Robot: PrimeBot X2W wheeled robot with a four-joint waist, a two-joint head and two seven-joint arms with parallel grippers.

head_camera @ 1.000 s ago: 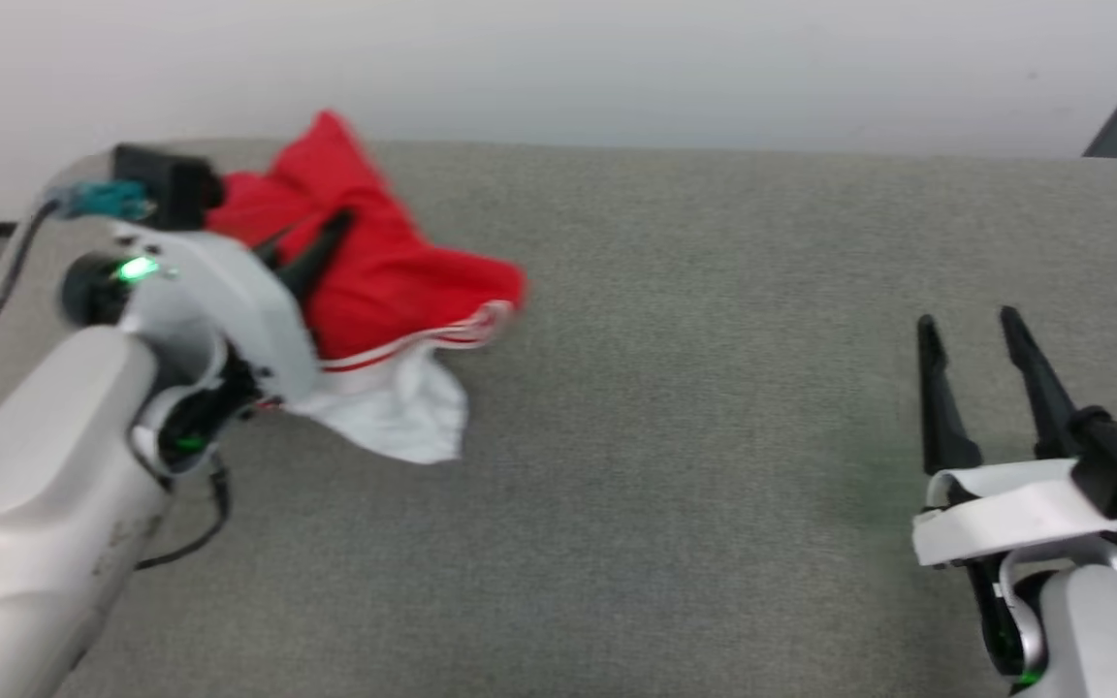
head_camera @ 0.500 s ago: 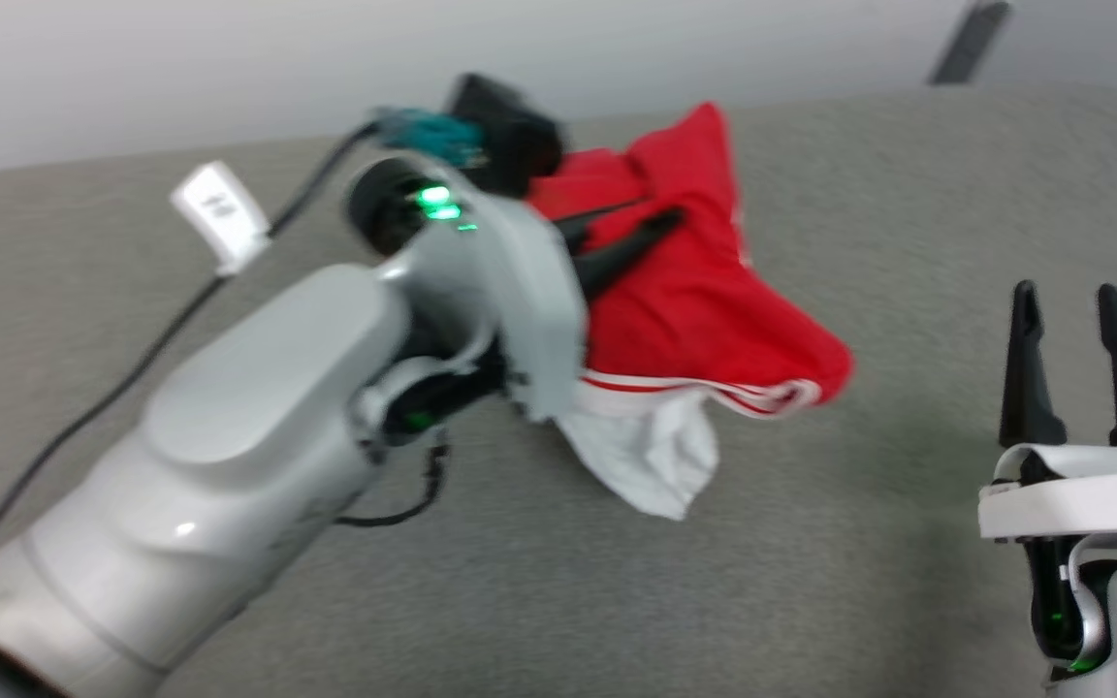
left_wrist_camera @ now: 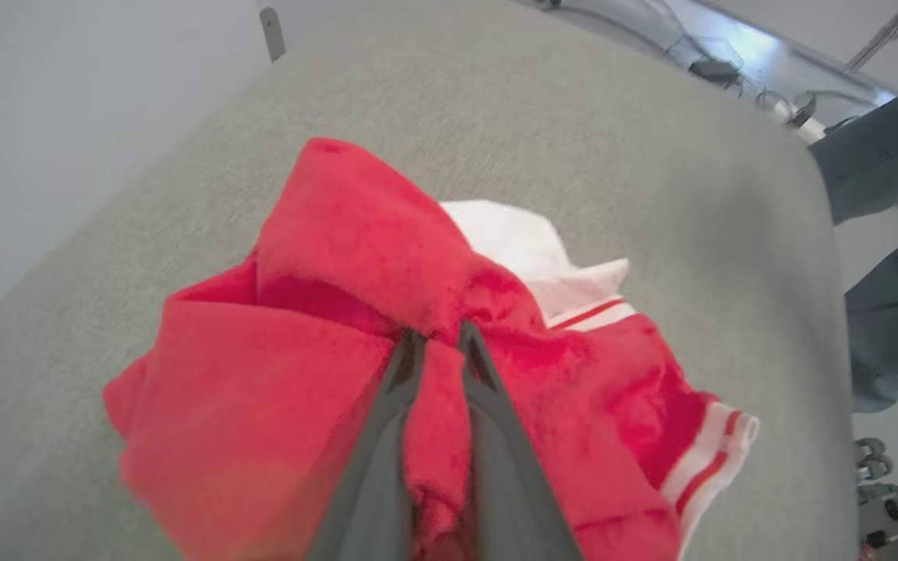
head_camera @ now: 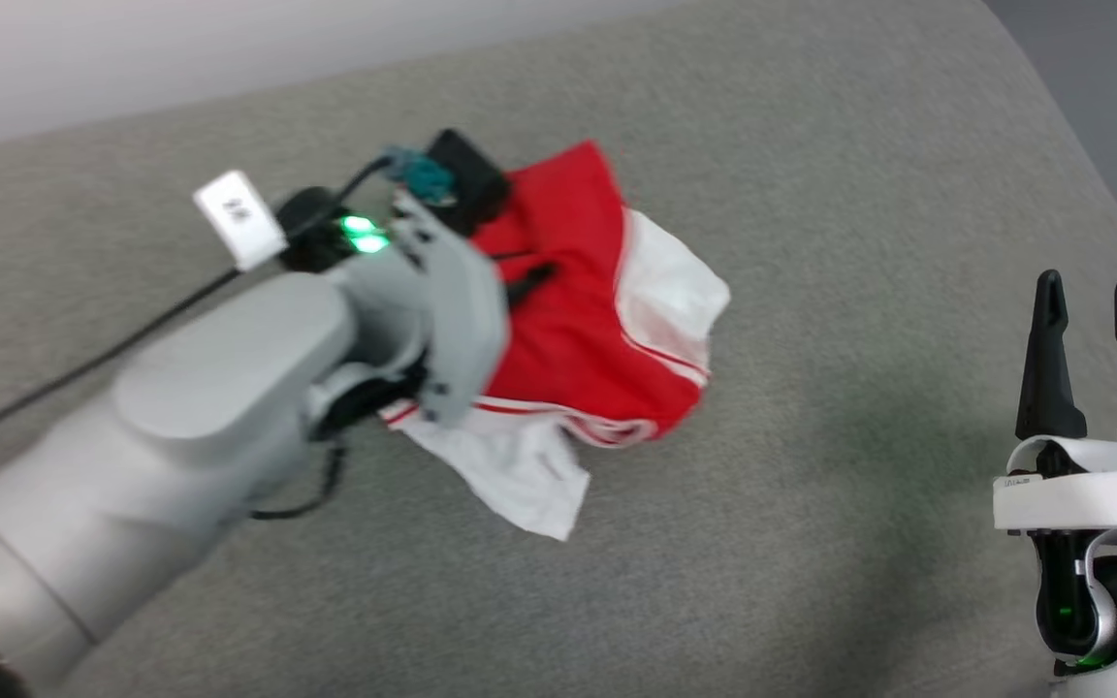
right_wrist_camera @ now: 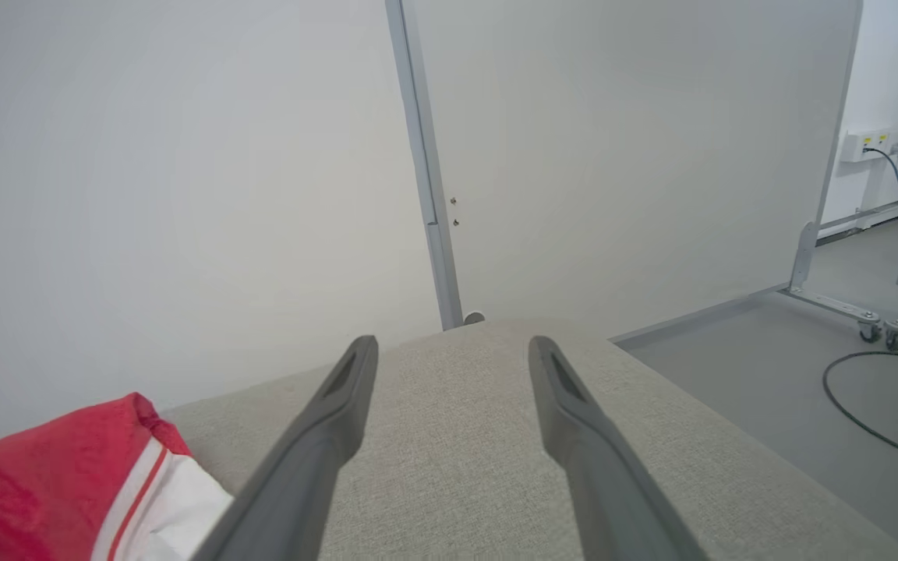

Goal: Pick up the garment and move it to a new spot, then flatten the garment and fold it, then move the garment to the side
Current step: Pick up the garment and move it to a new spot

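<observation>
Over on the left, the left gripper (left_wrist_camera: pixel 435 339) is pinching a fold of the red-and-white garment (head_camera: pixel 578 339), its fingers nearly closed on the cloth. The garment is bunching up in a heap over the grey fabric surface (head_camera: pixel 811 194). Off to the right, the right gripper (head_camera: pixel 1087 291) is hovering well apart from it, fingers spread and holding nothing.

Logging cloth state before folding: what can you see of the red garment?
The garment is soft, fleecy-looking cloth, bright red with white panels and thin red-and-white striped trim. It is crumpled, neither flat nor folded, over the grey padded surface. The left hand is shut on a ridge of red cloth near its middle. One white flap droops at its near edge, another shows at its right. Whether it rests on the surface is unclear.
</observation>
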